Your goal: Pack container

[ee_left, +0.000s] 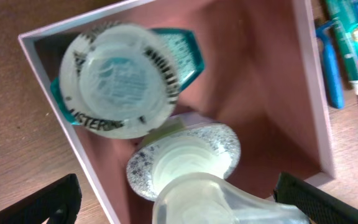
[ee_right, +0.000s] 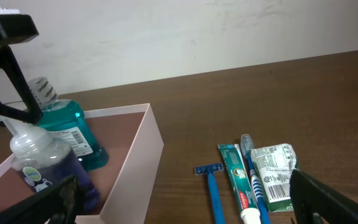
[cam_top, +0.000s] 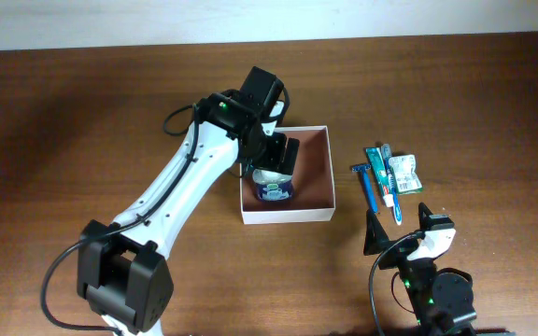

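The container (cam_top: 288,217), a shallow white box with a brownish-pink inside, sits mid-table. Two bottles stand upright in its left part: a teal mouthwash bottle (ee_left: 120,78) with a white cap, and a purple bottle (ee_left: 185,165) with a clear cap. My left gripper (ee_left: 182,210) hovers open right over the purple bottle, one finger (ee_left: 42,205) on each side, with gaps showing. In the overhead view the left gripper (cam_top: 276,168) covers the bottles. My right gripper (cam_top: 400,229) rests open near the front right, empty, facing the toiletries right of the container (ee_right: 138,143).
Right of the container lie a blue razor (cam_top: 364,182), a green toothpaste tube (cam_top: 379,173), a toothbrush (cam_top: 390,191) and a small green-white packet (cam_top: 404,173), side by side on the wooden table. The same group, with the razor (ee_right: 213,186), lies just ahead of my right gripper.
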